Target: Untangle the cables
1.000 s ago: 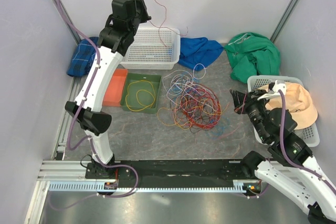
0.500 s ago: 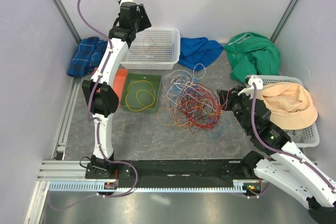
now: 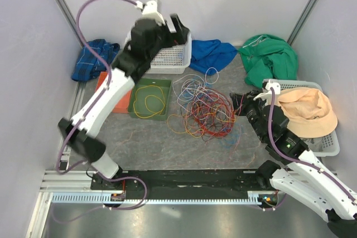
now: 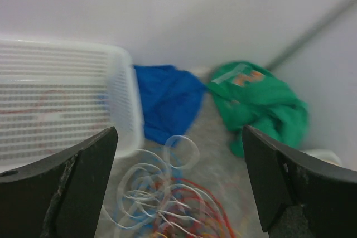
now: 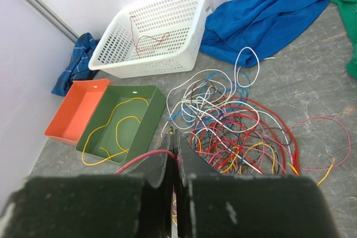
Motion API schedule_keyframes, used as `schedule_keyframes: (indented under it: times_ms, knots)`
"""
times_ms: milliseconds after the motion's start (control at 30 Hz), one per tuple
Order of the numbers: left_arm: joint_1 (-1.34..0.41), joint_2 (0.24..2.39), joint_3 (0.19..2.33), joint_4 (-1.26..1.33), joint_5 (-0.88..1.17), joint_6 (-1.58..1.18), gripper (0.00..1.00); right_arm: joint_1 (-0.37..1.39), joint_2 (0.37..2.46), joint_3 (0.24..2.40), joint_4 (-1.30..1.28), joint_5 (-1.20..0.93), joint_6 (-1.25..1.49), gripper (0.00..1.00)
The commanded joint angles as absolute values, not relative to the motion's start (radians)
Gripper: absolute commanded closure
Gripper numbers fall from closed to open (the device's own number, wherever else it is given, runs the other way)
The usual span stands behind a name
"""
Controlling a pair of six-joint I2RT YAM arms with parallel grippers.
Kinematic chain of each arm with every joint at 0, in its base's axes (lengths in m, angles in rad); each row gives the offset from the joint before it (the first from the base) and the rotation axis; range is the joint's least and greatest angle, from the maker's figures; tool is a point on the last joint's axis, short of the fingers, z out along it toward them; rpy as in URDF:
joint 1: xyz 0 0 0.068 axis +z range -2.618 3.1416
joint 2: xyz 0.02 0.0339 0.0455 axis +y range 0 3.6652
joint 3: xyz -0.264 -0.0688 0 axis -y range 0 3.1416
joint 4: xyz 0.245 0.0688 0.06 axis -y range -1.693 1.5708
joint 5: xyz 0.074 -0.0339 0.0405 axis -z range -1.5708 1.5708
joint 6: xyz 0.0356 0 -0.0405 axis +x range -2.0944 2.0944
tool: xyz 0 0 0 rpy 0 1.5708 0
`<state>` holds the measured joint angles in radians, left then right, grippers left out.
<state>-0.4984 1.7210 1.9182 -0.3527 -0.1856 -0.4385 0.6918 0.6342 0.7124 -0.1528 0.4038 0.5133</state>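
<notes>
While most cables (image 3: pixel 203 110) lie in one knotted heap at mid-table, a few are set apart, so sorting is judged to be under way. At far left sit a plaid cloth (image 3: pixel 92 59) and an orange tray (image 5: pixel 75 110), neither touching the heap. Just right of these, the green tray (image 5: pixel 144 137) holds one loosely coiled yellow cable (image 3: pixel 149 103), evidently separated by colour. Beyond it, the basket (image 5: pixel 162 59) holds a thin red cable (image 5: pixel 148 40), apparently on the same principle.

The left gripper (image 4: pixel 178 132) hangs high over the basket's right end. Its fingers are spread wide with nothing between them, consistent with a drop-off position.

Right of the basket, a blue cloth (image 3: pixel 211 54) and a green cloth (image 3: pixel 270 59) lie along the far wall, clear of the work.

The right gripper (image 5: pixel 175 137) hovers well above the heap's right edge. Its jaws are pressed together, and a red strand (image 5: pixel 142 159) emerges at the tips, judged pinched for drawing out. That strand appears to run into the heap, so snagging is a risk.
</notes>
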Motion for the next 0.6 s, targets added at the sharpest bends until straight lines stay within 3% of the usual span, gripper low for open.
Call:
schedule_keyframes:
  times_ms: [0,100,200,367,567]
  knots:
    - [-0.639,1.415,1.464,0.021,-0.077,-0.449,0.0,0.695,0.623,0.774,-0.118,0.402,0.537,1.0]
    - [-0.686,1.272,1.083,0.362,0.05,-0.502,0.01,0.695,0.632,0.83,-0.152,0.414,0.554,1.0]
    - [-0.73,1.158,0.849,0.567,0.136,-0.511,0.01,0.693,0.656,0.88,-0.193,0.413,0.58,1.0]
    - [-0.824,1.143,0.741,0.621,0.256,-0.5,0.02,0.695,0.686,0.914,-0.224,0.385,0.623,1.0]
    - [-0.968,1.216,0.672,0.891,0.316,-0.43,0.0,0.693,0.709,0.927,-0.245,0.348,0.673,1.0]
